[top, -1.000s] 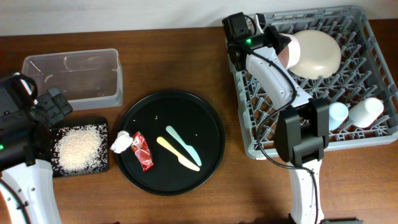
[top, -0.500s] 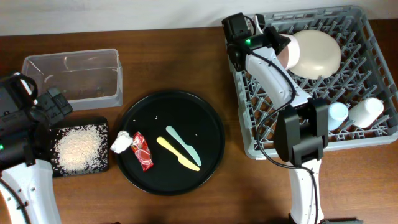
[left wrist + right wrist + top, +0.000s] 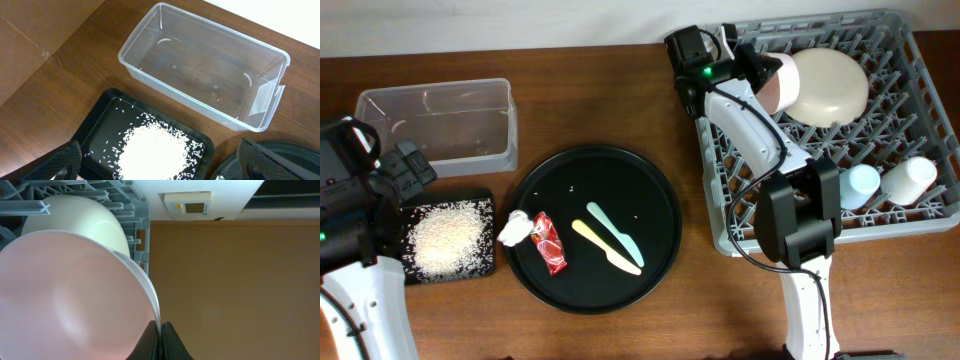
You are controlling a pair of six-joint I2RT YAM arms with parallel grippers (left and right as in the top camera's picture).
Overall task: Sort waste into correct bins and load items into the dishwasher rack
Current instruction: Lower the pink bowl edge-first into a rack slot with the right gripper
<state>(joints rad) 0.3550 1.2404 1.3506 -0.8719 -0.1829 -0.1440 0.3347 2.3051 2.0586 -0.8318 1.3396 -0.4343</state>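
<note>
My right gripper [image 3: 161,330] is shut on the rim of the pinkish-white bowl [image 3: 70,295], held over the back left of the grey dishwasher rack [image 3: 910,215] beside the cream plate [image 3: 828,85]. The light blue cup [image 3: 863,184] and white cup [image 3: 910,178] sit in the rack. My left gripper [image 3: 160,167] is open above the shallow black tray [image 3: 102,130] that holds the rice heap [image 3: 155,150]. The clear tub [image 3: 205,70] stands behind it, empty. The white tissue [image 3: 515,229], red wrapper [image 3: 549,243], yellow utensil [image 3: 605,248] and mint utensil [image 3: 616,232] lie on the round black tray [image 3: 650,190].
The table is brown wood. The right arm reaches in from in front of the rack. A pale wall with a white device [image 3: 187,202] shows behind the rack in the right wrist view.
My right gripper with the bowl has shifted a little to the left over the rack's back left corner. The left arm and the other things have not moved.
</note>
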